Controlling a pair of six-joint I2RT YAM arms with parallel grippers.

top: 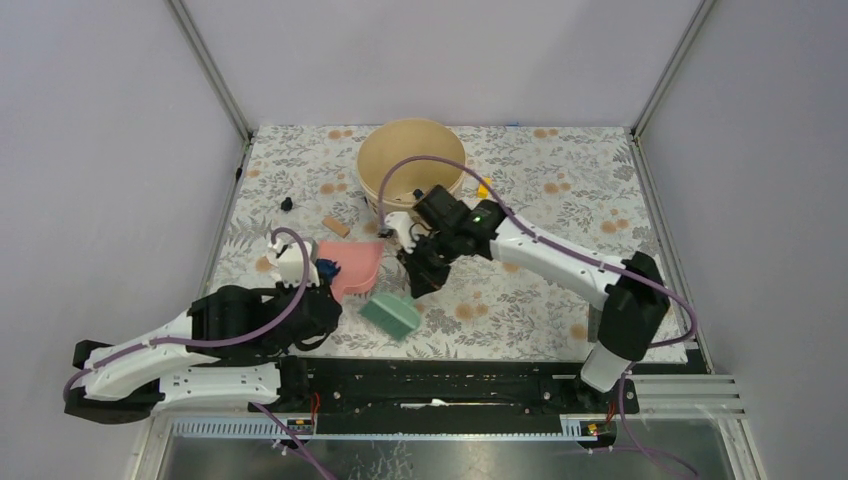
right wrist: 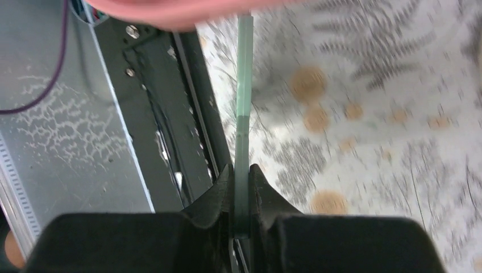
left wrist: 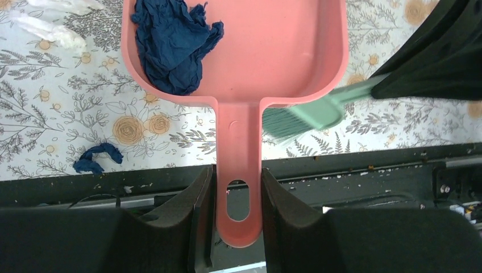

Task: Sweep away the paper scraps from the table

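Note:
My left gripper (left wrist: 237, 177) is shut on the handle of the pink dustpan (left wrist: 273, 51), which is held up above the flowered table (left wrist: 51, 119). A crumpled dark blue paper scrap (left wrist: 173, 45) lies in the pan's left part. A smaller blue scrap (left wrist: 96, 158) lies on the table left of the handle. My right gripper (right wrist: 243, 170) is shut on the thin handle of a green brush (right wrist: 244, 85). The brush head (left wrist: 301, 116) is just right of the dustpan handle. From above, the dustpan (top: 352, 265), brush (top: 390, 313), left gripper (top: 320, 295) and right gripper (top: 418, 280) are close together. A small black scrap (top: 287, 204) lies at the far left.
A tan bowl (top: 410, 160) stands at the back middle. A small brown block (top: 336, 226) and a yellow brick (top: 483, 187) lie near it. White crumpled bits (left wrist: 51, 28) lie left of the pan. The black base rail (top: 450, 385) runs along the near edge.

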